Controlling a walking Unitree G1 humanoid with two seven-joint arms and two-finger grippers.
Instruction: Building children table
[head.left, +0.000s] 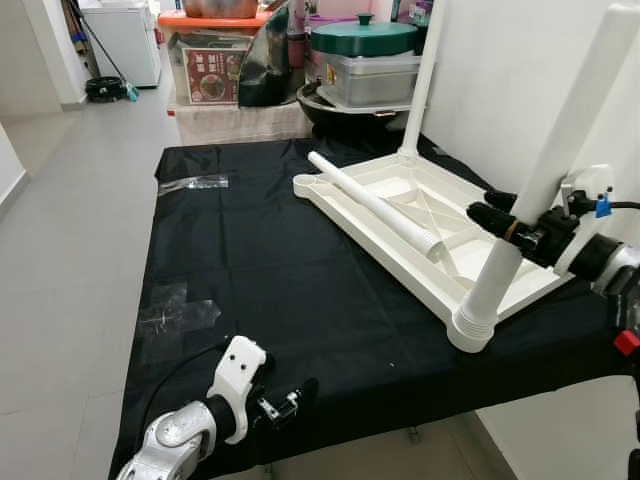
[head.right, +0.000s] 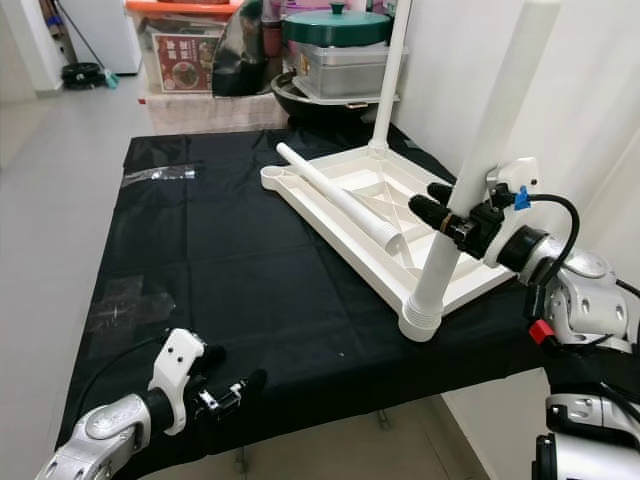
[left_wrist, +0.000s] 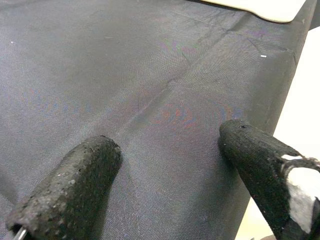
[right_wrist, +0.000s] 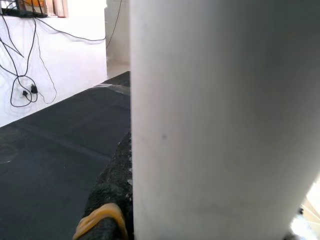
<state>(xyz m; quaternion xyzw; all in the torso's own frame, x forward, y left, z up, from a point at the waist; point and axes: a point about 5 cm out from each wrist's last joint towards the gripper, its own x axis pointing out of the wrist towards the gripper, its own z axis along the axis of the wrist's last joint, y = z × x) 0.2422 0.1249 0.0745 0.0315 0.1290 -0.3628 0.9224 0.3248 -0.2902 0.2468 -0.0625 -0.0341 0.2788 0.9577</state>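
A white plastic tabletop (head.left: 400, 215) lies upside down on the black cloth (head.left: 260, 270). One white leg (head.left: 423, 75) stands in its far corner. A second leg (head.left: 545, 185) stands tilted in the near corner socket (head.left: 472, 328), and my right gripper (head.left: 505, 215) is shut on it partway up; the leg (right_wrist: 220, 120) looms close in the right wrist view. A loose leg (head.left: 375, 205) lies across the tabletop. My left gripper (head.left: 290, 400) rests low on the cloth near its front edge, open, with bare cloth (left_wrist: 165, 100) between its fingers.
Clear tape pieces (head.left: 192, 183) lie on the cloth's left side. Bins, a green-lidded pot (head.left: 363, 38) and boxes crowd a cloth-covered stand behind the black cloth. A white wall (head.left: 520, 70) runs along the right. Grey tiled floor (head.left: 70, 230) lies open to the left.
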